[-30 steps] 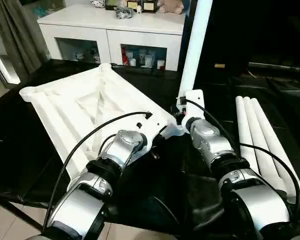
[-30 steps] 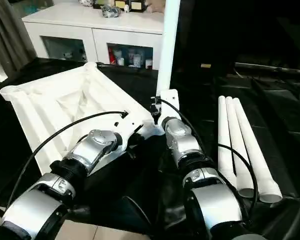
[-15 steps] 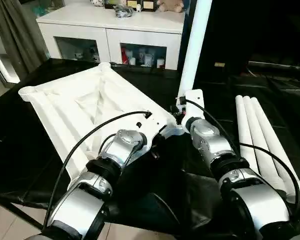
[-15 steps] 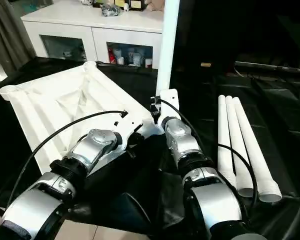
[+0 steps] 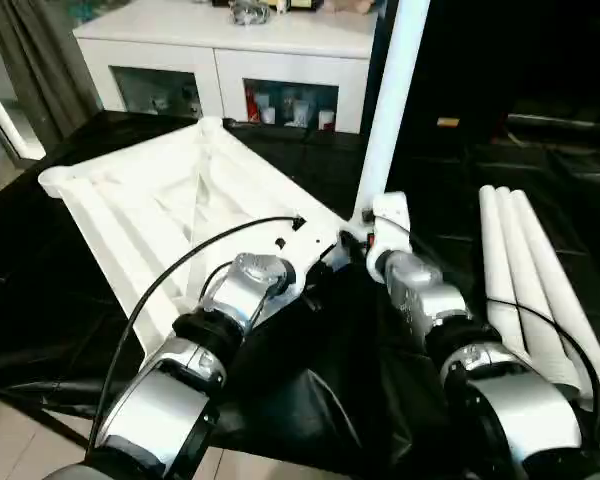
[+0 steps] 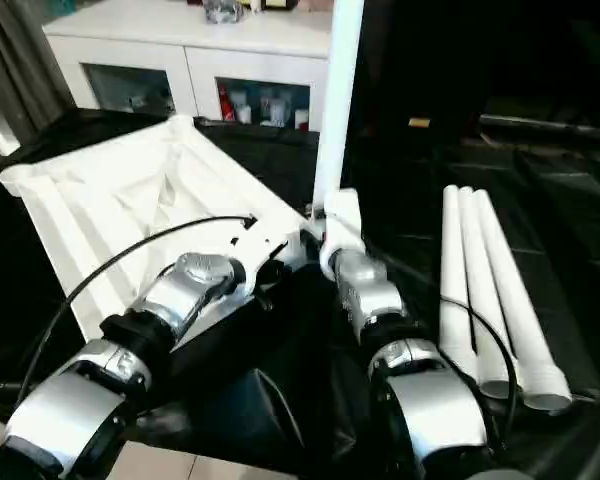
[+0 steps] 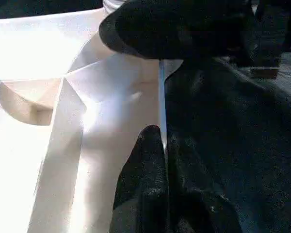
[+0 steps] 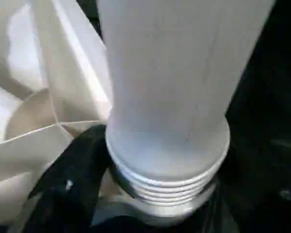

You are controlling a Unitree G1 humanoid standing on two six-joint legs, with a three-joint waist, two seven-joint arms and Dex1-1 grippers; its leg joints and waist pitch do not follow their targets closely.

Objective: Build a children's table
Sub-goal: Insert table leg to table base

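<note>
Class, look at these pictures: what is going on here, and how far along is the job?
A two-armed robot is putting together a white children's table. The tabletop lies underside up on a black surface. The left gripper is shut on the top's near edge. One leg stands upright in the near corner socket, with the right gripper at its base. Three more legs lie side by side on the robot's right, not yet fitted.

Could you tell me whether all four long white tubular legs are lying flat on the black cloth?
No: three white tubular legs lie side by side, while a fourth tubular leg stands upright at the white ribbed tabletop's corner.
</note>
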